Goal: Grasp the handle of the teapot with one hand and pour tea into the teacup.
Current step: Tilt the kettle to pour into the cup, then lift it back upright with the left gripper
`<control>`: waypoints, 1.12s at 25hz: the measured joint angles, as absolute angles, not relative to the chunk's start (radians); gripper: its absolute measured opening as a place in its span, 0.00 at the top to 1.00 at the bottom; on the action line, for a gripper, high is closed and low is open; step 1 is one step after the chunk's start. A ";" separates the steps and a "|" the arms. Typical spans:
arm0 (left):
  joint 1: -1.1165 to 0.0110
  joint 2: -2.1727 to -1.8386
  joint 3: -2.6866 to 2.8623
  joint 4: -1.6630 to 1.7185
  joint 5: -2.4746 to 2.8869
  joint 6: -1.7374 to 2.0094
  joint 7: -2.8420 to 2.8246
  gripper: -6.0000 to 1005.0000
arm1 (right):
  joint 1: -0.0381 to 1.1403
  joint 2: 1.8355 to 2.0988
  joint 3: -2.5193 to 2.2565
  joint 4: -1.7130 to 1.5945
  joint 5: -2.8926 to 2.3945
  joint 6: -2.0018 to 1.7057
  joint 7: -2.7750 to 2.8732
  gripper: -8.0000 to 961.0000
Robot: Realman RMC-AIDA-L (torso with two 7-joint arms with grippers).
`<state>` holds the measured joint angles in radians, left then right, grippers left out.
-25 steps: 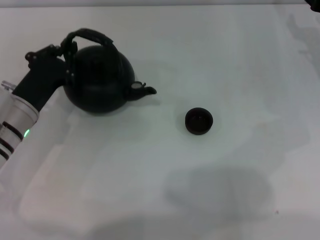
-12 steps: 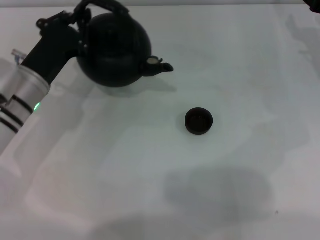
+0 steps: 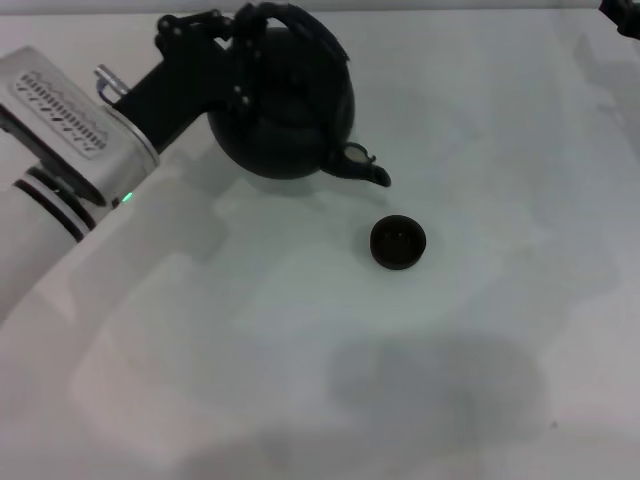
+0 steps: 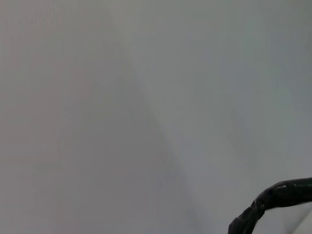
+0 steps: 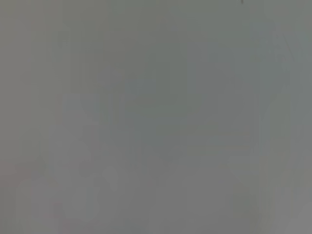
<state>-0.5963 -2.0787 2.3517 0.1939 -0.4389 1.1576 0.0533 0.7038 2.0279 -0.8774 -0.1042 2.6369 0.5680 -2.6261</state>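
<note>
Your left gripper (image 3: 243, 40) had its jaws pinching the handle (image 3: 300, 20) of the teapot (image 3: 285, 105), up at the far left of the white bench (image 3: 480, 330). The teapot was tilted, spout (image 3: 365, 170) angled down toward the teacup (image 3: 398, 242). Spout tip sat just beyond the teacup on its far-left side, near but apart. Can't tell if any tea was flowing. Teacup stood upright near the bench's middle. Left wrist view only caught a dark wrapped strip of the handle (image 4: 273, 202) against pale bench. Your right gripper (image 3: 622, 12) was barely visible at the far right corner; can't tell how its jaws stood. Right wrist view was blank grey.
</note>
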 joint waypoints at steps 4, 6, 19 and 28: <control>-0.599 -2.080 2.351 0.225 -0.417 1.134 0.092 0.90 | 0.699 2.028 -0.877 -0.104 2.637 0.568 -2.626 0.13; -0.600 -2.080 2.351 0.234 -0.400 1.121 0.118 0.90 | 0.698 2.028 -0.877 -0.104 2.637 0.567 -2.626 0.13; -0.601 -2.080 2.352 0.288 -0.345 1.047 0.284 0.90 | 0.698 2.028 -0.877 -0.104 2.637 0.567 -2.626 0.13; -0.612 -2.079 2.353 0.293 -0.283 1.044 0.310 0.90 | 0.699 2.028 -0.872 -0.104 2.637 0.568 -2.626 0.13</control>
<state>-0.6117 -2.0788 2.3531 0.2932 -0.2834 1.0445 0.3098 0.6987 2.0279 -0.8719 -0.1042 2.6369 0.5676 -2.6261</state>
